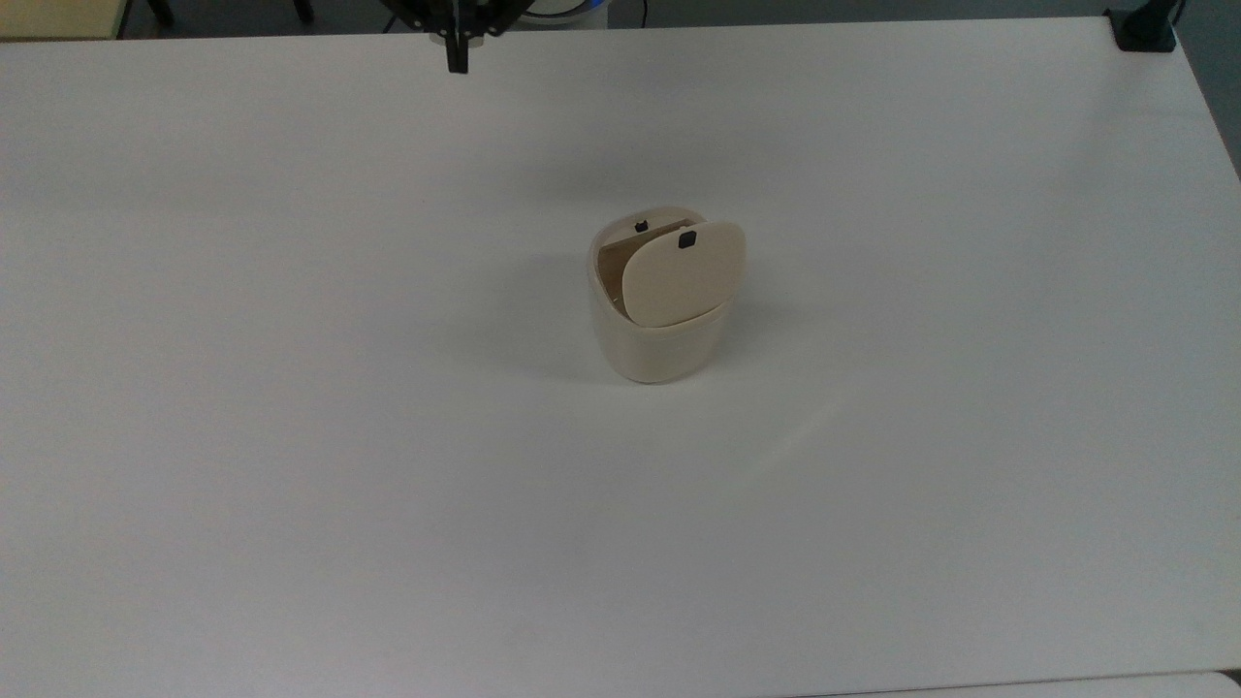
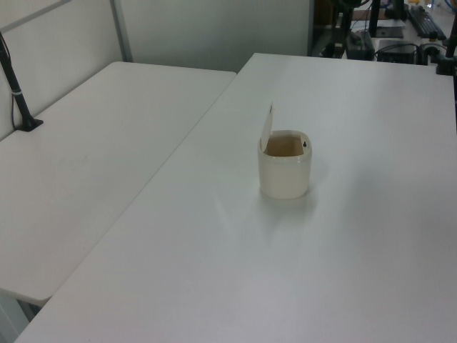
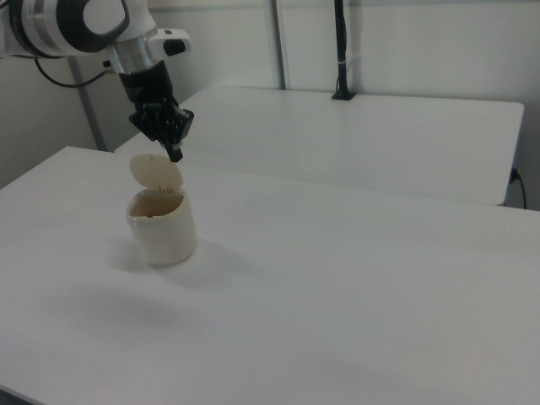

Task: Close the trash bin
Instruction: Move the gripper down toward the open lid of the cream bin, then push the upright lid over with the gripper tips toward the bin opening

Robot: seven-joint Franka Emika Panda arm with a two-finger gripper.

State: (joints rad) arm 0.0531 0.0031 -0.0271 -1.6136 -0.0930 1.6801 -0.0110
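We are holding the gripper (image 1: pixel 456 60) with its fingers pressed together at 11 o'clock from the trash bin (image 1: pixel 659 334), mid-desk (image 1: pixel 291 436), because a narrow tip suits pushing its raised lid (image 1: pixel 682 271) down.
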